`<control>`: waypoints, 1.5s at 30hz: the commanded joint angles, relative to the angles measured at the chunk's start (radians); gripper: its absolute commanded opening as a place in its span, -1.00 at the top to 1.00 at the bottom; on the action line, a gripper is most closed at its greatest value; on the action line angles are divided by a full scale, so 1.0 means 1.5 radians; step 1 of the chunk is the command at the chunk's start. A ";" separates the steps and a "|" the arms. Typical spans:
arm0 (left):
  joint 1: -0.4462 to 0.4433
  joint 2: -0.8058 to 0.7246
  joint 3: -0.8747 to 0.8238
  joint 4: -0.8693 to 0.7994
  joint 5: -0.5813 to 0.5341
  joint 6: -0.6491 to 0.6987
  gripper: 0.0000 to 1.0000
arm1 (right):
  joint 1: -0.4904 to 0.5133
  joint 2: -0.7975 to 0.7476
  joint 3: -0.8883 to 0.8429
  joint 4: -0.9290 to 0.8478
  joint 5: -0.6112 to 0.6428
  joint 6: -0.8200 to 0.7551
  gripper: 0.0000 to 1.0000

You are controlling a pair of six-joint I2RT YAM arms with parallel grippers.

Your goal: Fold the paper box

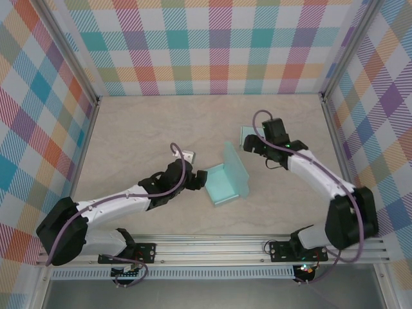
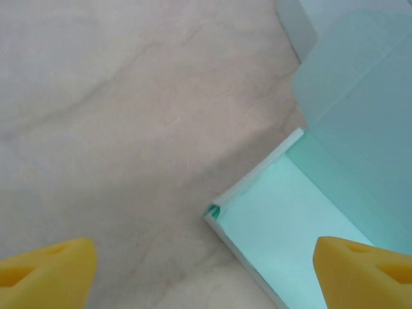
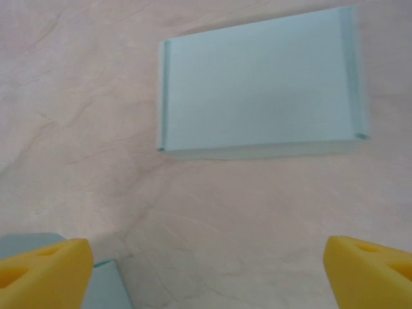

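The teal paper box lies in the middle of the table, its tray flat and one long flap standing up on the right side. My left gripper is open at the tray's left edge. In the left wrist view the box corner lies between the yellow fingertips; one tip is over the table, the other over the tray's inside. My right gripper is open and holds nothing, above bare table beside the flap's far end. A second, folded teal box lies just beyond it.
Plaid walls close the table on the left, back and right. An aluminium rail with the arm bases runs along the near edge. The marbled tabletop is bare to the left and behind. A corner of the main box shows by my right gripper's left finger.
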 commanded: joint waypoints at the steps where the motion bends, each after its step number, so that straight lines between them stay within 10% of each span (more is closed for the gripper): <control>1: 0.044 0.058 0.045 0.002 0.097 0.208 -0.64 | -0.003 -0.098 -0.030 -0.092 0.081 -0.003 -1.00; 23: 0.049 0.356 0.275 -0.122 0.090 0.338 -0.21 | -0.006 -0.359 -0.036 -0.198 0.101 0.045 -0.99; 39: 0.033 0.316 0.219 -0.196 -0.146 0.073 0.68 | -0.005 -0.365 -0.063 -0.160 0.067 0.053 -0.99; 45: 0.022 0.319 0.227 -0.286 -0.180 0.008 0.66 | -0.005 -0.367 -0.062 -0.158 0.068 0.064 -0.99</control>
